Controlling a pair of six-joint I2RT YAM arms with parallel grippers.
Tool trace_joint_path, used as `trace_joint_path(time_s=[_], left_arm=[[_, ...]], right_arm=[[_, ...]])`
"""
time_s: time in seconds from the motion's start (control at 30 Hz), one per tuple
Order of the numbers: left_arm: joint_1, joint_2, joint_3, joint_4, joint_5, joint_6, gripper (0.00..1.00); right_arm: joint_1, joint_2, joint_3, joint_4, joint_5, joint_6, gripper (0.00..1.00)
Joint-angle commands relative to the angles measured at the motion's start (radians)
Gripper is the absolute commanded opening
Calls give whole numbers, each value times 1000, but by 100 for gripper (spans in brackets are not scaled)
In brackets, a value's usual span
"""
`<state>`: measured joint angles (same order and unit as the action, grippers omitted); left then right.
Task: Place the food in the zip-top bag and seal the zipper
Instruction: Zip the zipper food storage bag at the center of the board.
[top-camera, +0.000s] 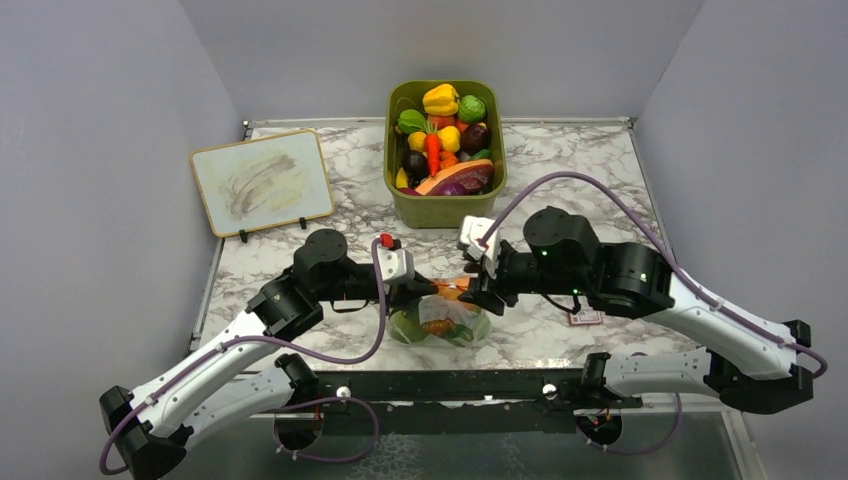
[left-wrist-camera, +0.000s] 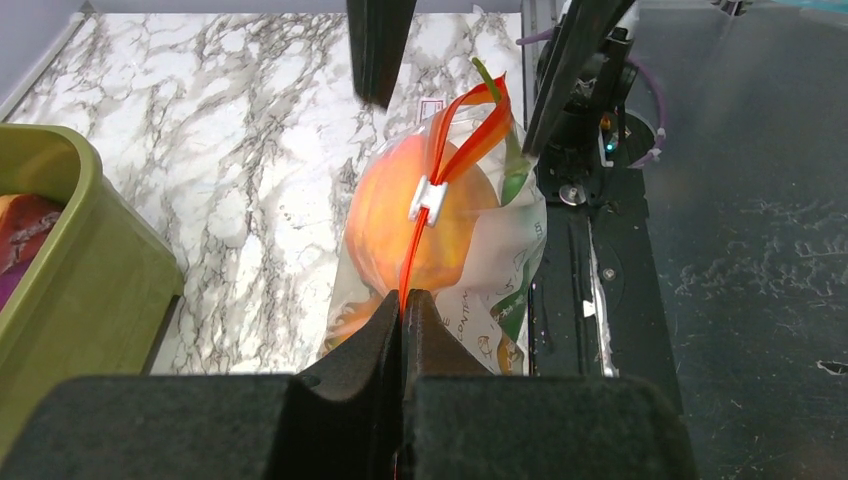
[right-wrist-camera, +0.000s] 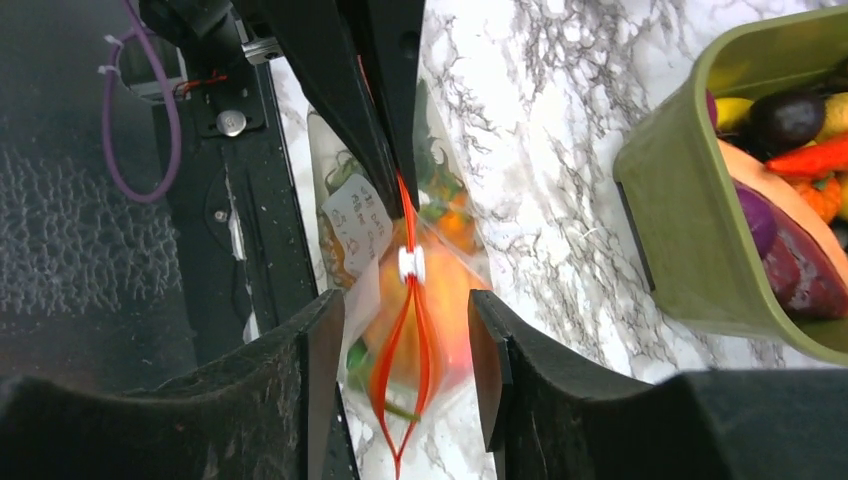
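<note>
Lying near the front edge of the white marbled bench (top-camera: 590, 150), between the two arms, a clear, crinkly plastic zip-top bag (top-camera: 450, 320) is shown already filled with toy food. A round orange-peach toy fruit (left-wrist-camera: 395, 215) is pressed against the film, and green and orange pieces are glimpsed beneath it, though they cannot be counted. The left tool (left-wrist-camera: 403, 303) is clamped shut on one end of the thin orange-red zipper strip (left-wrist-camera: 411, 250), which is held up taut. A small white slider (right-wrist-camera: 411, 263) is seen partway along that strip. From the left tool to the slider the strip is drawn into a single line; past the slider its two halves are parted in a narrow loop. The right tool (right-wrist-camera: 405, 305) is held with its jaws apart on either side of that loop, gripping nothing. An olive-green plastic bin (top-camera: 440, 210) of other toy produce is set farther back, well apart from the bag. The filling is judged done, since no loose food is seen on the bench. The sealing is judged about half done, with the slider to be run along the open stretch.
</note>
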<state>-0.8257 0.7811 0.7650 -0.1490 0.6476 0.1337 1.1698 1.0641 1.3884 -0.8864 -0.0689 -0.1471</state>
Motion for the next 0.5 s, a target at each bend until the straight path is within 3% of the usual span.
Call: trace_joint_path(time_s=[0.0, 0.17, 0.23, 0.3, 0.47], left_arm=[[2, 1, 55, 79, 49, 8, 0], [2, -4, 65, 65, 47, 14, 0], [2, -7, 62, 61, 46, 19, 0], [2, -8, 54, 59, 43, 26, 0], [8, 1, 23, -83, -50, 130, 0]], right_arm=[[0, 80, -1, 53, -47, -41, 50], [0, 123, -2, 57, -19, -89, 44], [-1, 116, -5, 76, -22, -109, 29], [0, 96, -9, 96, -10, -121, 3], [0, -4, -5, 69, 92, -116, 1]])
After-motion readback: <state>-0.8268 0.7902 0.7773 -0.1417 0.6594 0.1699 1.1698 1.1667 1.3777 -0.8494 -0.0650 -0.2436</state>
